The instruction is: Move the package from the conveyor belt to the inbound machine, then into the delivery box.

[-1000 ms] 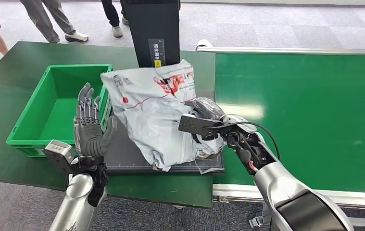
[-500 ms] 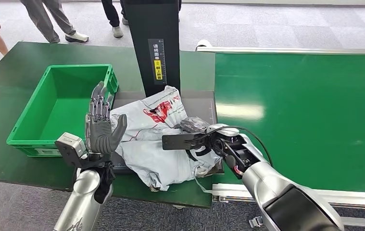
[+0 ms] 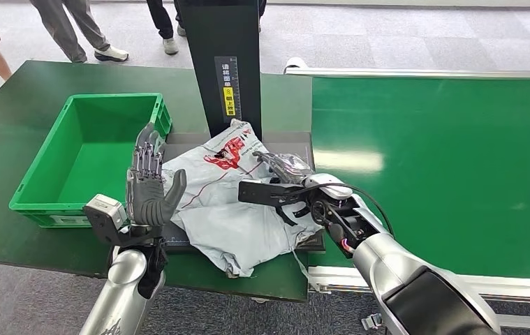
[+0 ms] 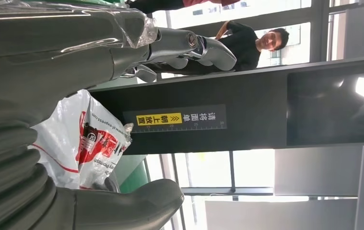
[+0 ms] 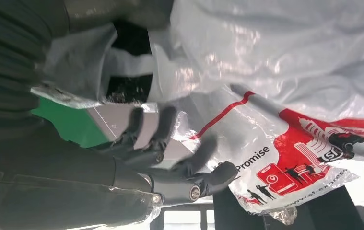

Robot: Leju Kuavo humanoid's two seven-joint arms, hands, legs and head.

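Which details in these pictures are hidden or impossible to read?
- Head view: the package covers much of the inbound machine's platform.
- Head view: the machine's column is cut off by the top edge.
- Right wrist view: the small print on the package is blurred.

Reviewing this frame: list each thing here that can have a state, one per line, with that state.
Package: lying crumpled on the machine's grey plate, printed side up.
Green bin: upright, empty.
Machine: black post upright behind the package.
Left hand: raised, fingers spread, holding nothing.
Right hand: fingers spread by the package; grip unclear.
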